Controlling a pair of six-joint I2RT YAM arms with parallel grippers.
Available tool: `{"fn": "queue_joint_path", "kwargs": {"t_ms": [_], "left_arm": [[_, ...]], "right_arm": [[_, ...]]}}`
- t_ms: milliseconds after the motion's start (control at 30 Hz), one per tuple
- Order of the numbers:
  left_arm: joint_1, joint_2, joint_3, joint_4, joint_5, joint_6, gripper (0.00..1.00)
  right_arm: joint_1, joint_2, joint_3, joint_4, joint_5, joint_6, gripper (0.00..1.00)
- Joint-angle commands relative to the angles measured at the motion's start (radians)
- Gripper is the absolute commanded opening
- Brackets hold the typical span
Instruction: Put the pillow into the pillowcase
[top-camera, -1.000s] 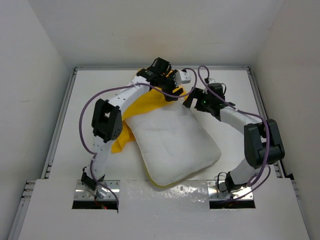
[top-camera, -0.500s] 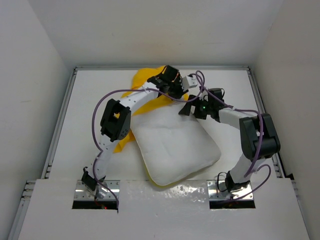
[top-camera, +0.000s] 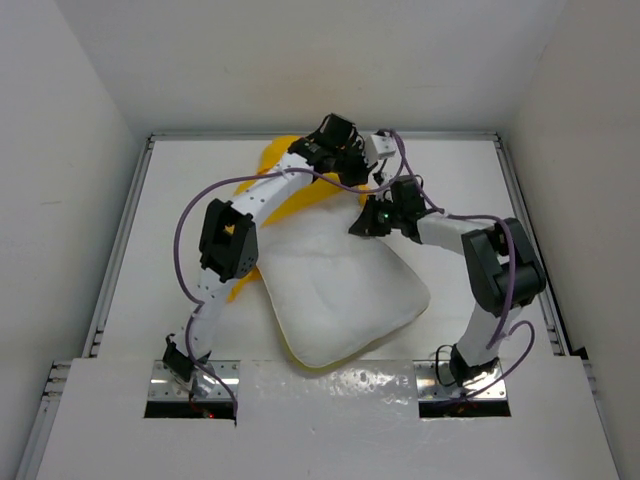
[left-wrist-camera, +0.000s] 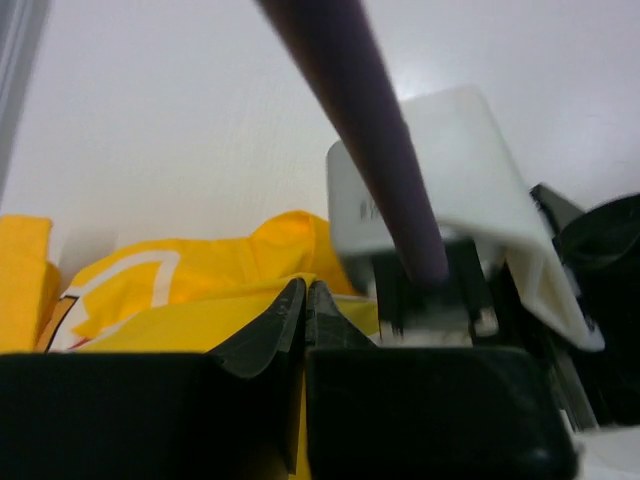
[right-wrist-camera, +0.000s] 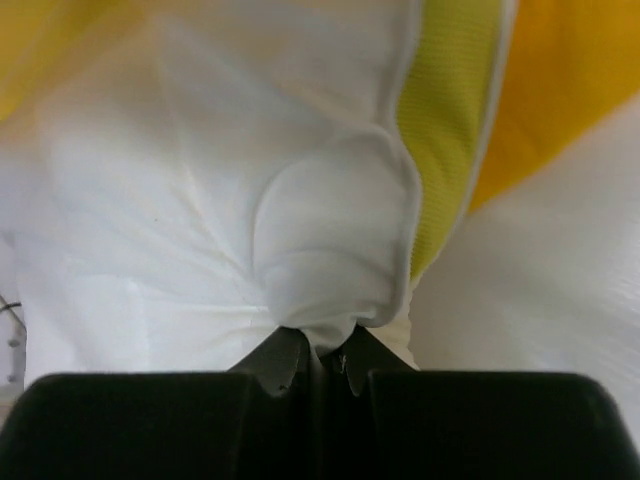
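Two grips on, nothing inside yet. Pillow (top-camera: 345, 290) lies skewed across the middle of the worktop (top-camera: 190, 170), one corner toward the near edge, the opposite corner up by the grippers, fully outside the pillowcase (top-camera: 278, 155). Case is bunched at the far edge left of centre and runs under the pillow's left side, with yellow peeking out at the near-left corner too. Right gripper (right-wrist-camera: 318, 345) has its fingers squeezed almost together on a small nub of the pillow's white cover, just beside the yellow-green edge band (right-wrist-camera: 445, 130). Left gripper (left-wrist-camera: 305, 290) is fully closed, tips meeting on a raised fold of the yellow fabric. It reads as a pinch on the case, but I can't tell if it has one layer or both. Risks as I judge them: both layers pinched means the mouth won't open and the pillow just shoves the case around. Thin fabric can slide out of the tips under any pull. Right grip is on cover only, so it may pop off once the pillow's weight drags. Pillow sits on part of the case, so pulling one moves the other. Wrists are crowded at the far edge with a purple cable (left-wrist-camera: 350, 100) close by, so a snag or collision is possible.
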Motion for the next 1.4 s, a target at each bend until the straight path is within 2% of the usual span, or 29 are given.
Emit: {"fn": "queue_joint_path", "kwargs": {"t_ms": [0, 67, 267, 367, 500, 567, 633, 733, 833, 900, 933, 967, 1000, 1033, 1067, 1100, 1200, 1233, 1267, 1300, 1333, 1367], "left_arm": [[-0.009, -0.046, 0.132, -0.039, 0.371, -0.021, 0.00], [-0.009, -0.052, 0.160, -0.085, 0.422, -0.001, 0.00], [-0.012, -0.082, 0.107, -0.398, 0.546, 0.273, 0.00], [-0.023, -0.093, 0.062, -0.480, 0.732, 0.313, 0.00], [-0.073, -0.096, 0.050, -0.517, 0.731, 0.348, 0.00], [-0.085, -0.101, 0.001, -0.520, 0.725, 0.364, 0.00], [-0.084, -0.104, -0.065, -0.538, 0.723, 0.387, 0.00], [-0.084, -0.113, -0.128, -0.612, 0.705, 0.459, 0.00], [-0.084, -0.119, -0.163, -0.568, 0.665, 0.424, 0.00], [-0.082, -0.118, -0.174, -0.447, 0.588, 0.281, 0.02], [-0.081, -0.118, -0.165, -0.408, 0.558, 0.228, 0.15], [-0.070, -0.119, -0.126, -0.358, 0.515, 0.156, 0.47], [-0.061, -0.121, -0.099, -0.345, 0.498, 0.132, 0.58], [-0.053, -0.133, -0.075, -0.314, 0.475, 0.105, 0.83], [-0.043, -0.145, -0.037, -0.297, 0.435, 0.051, 0.99], [-0.015, -0.161, -0.027, -0.278, 0.416, 0.027, 1.00], [0.068, -0.257, -0.058, -0.186, 0.338, -0.076, 1.00], [0.129, -0.321, -0.114, -0.147, 0.306, -0.113, 1.00], [0.164, -0.357, -0.148, -0.135, 0.288, -0.122, 0.99], [0.195, -0.389, -0.186, -0.129, 0.266, -0.126, 0.86], [0.229, -0.452, -0.270, -0.132, 0.182, -0.132, 0.11], [0.285, -0.483, -0.324, -0.126, 0.116, -0.145, 0.00]], "right_arm": [[0.099, -0.174, -0.026, 0.064, 0.077, -0.130, 0.00], [0.112, -0.293, -0.087, 0.086, 0.148, -0.176, 0.00], [0.110, -0.519, -0.260, 0.331, 0.261, -0.153, 0.00], [0.110, -0.530, -0.311, 0.513, 0.396, -0.089, 0.00], [0.109, -0.476, -0.365, 0.610, 0.566, 0.016, 0.00], [0.101, -0.462, -0.427, 0.687, 0.758, 0.124, 0.00], [0.090, -0.458, -0.469, 0.689, 0.955, 0.245, 0.00], [0.072, -0.461, -0.443, 0.519, 1.131, 0.353, 0.00], [0.059, -0.426, -0.405, 0.499, 1.084, 0.357, 0.00], [0.058, -0.401, -0.365, 0.410, 1.044, 0.317, 0.00], [0.056, -0.384, -0.322, 0.361, 1.024, 0.291, 0.03], [0.056, -0.383, -0.307, 0.270, 0.997, 0.263, 0.30], [0.055, -0.386, -0.293, 0.229, 0.993, 0.213, 0.49], [0.053, -0.405, -0.284, 0.159, 0.993, 0.185, 0.67], [0.043, -0.421, -0.281, 0.123, 0.995, 0.165, 0.83], [0.035, -0.436, -0.273, 0.089, 0.997, 0.133, 0.99], [0.016, -0.493, -0.204, -0.076, 1.032, 0.050, 0.99], [0.016, -0.511, -0.151, -0.133, 1.024, 0.018, 0.99], [0.018, -0.516, -0.123, -0.164, 1.004, -0.014, 0.91], [0.018, -0.518, -0.092, -0.182, 0.877, -0.097, 0.56], [0.033, -0.511, -0.013, -0.252, 0.824, -0.113, 0.01], [0.053, -0.476, 0.037, -0.305, 0.793, -0.119, 0.00]]}}
